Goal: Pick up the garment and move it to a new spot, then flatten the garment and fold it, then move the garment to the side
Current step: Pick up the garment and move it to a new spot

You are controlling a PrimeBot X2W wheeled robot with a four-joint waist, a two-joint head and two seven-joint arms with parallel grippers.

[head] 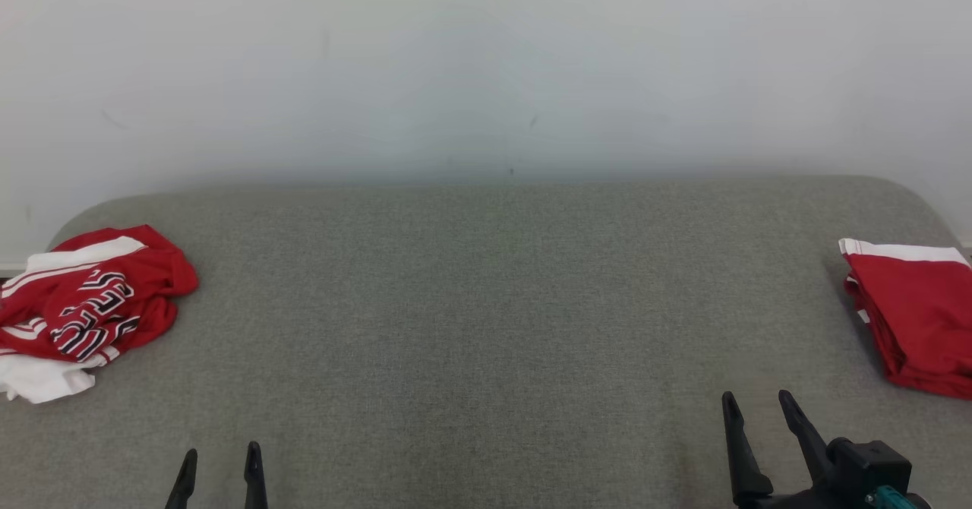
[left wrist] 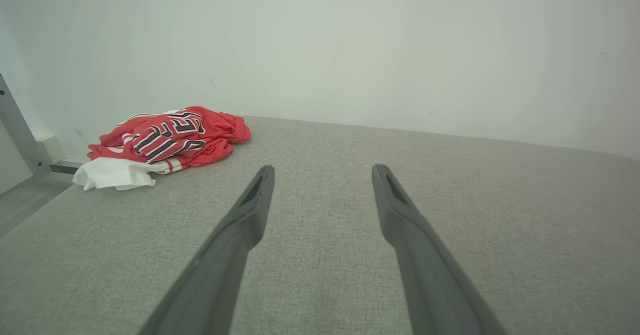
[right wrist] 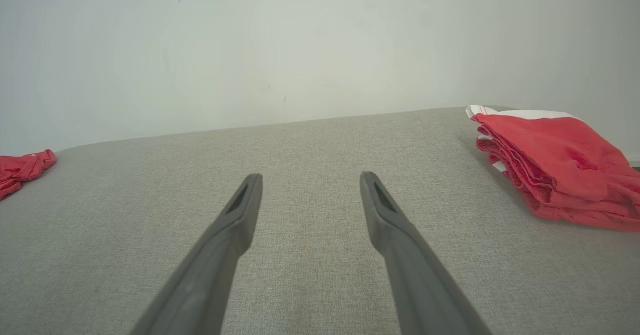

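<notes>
While the left gripper (head: 221,450) and right gripper (head: 757,395) fingers gape empty, shallow pinching may lift 1 layer of crumpled jersey (head: 91,304).

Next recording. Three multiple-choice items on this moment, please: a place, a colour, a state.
1. Where does the crumpled garment lie? A far left of the table; B its centre; C its right edge.
2. What colour is the folded pile? A blue; B green; C red with a white band.
3. How is the left gripper? A shut on cloth; B open, empty; C shut, empty.
Key: A, it lies by the left edge; C, red cloth with a white strip; B, fingers apart, nothing between.
</notes>
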